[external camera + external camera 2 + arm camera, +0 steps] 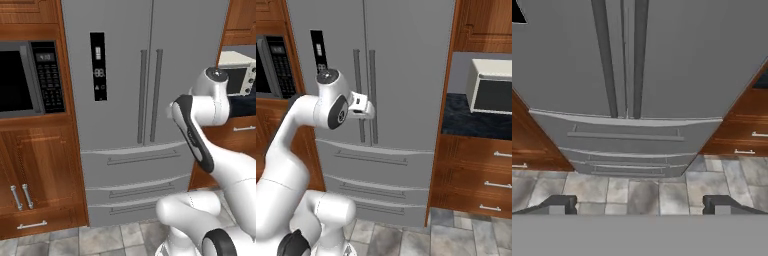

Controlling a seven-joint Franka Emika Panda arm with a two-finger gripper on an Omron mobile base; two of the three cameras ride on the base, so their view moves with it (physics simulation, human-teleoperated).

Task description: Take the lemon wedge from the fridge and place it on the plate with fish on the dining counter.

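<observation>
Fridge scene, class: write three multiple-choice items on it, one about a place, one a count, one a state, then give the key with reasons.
1. Where is the black microwave relative to the fridge?
A. to its left in the left base view
B. on top of it
C. on the floor

2. How many vertical bar handles do the fridge doors have?
A. one
B. two
C. four

3. The fridge doors are:
A. both open
B. one open
C. both shut

Key: A, it sits in the wooden cabinets at left; B, two bars flank the centre seam; C, no interior shows.
</observation>
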